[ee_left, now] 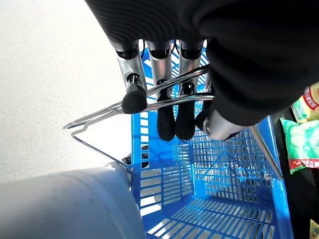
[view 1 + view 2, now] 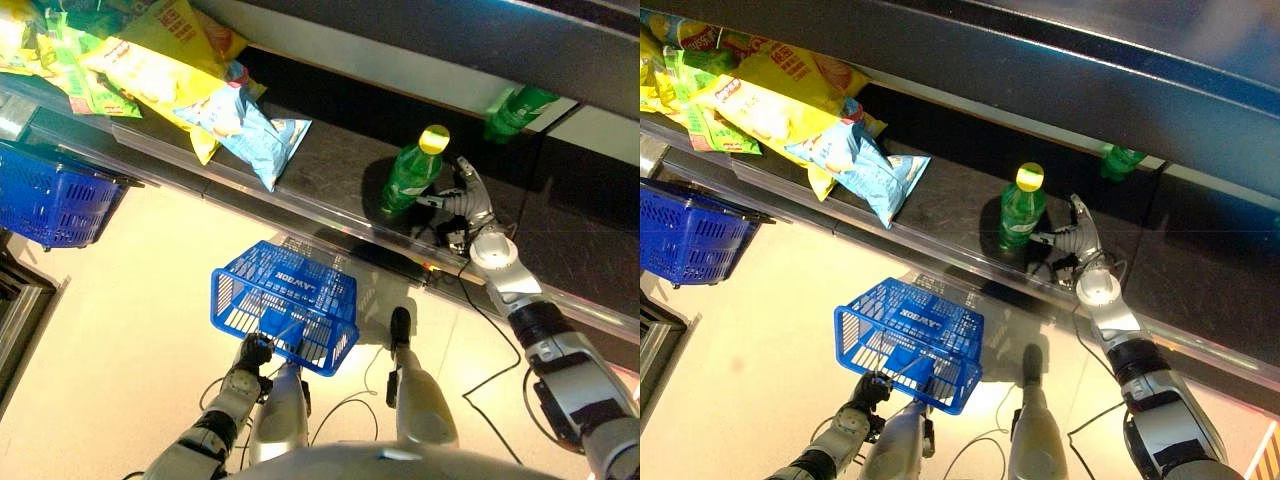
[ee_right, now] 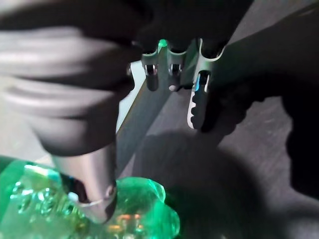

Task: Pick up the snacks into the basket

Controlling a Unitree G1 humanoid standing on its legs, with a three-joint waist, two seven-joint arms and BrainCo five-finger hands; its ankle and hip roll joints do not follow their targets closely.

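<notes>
Meanwhile, the left hand (image 2: pixel 251 353) gripped the blue basket's (image 2: pixel 285 305) wire handle; at two o'clock, the right hand (image 2: pixel 466 204), fingers relaxed, touched the green bottle (image 2: pixel 409 172).

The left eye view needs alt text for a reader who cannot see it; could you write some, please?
The right robot hand reaches beside a green bottle standing on a dark shelf, while the left robot hand holds a blue basket by its handle above the floor. Snack bags lie further along the shelf.

Second bottle (image 2: pixel 517 109) half hidden under upper shelf; far basket (image 2: pixel 45 200) and snack bags (image 2: pixel 60 50) cut by edge
</notes>
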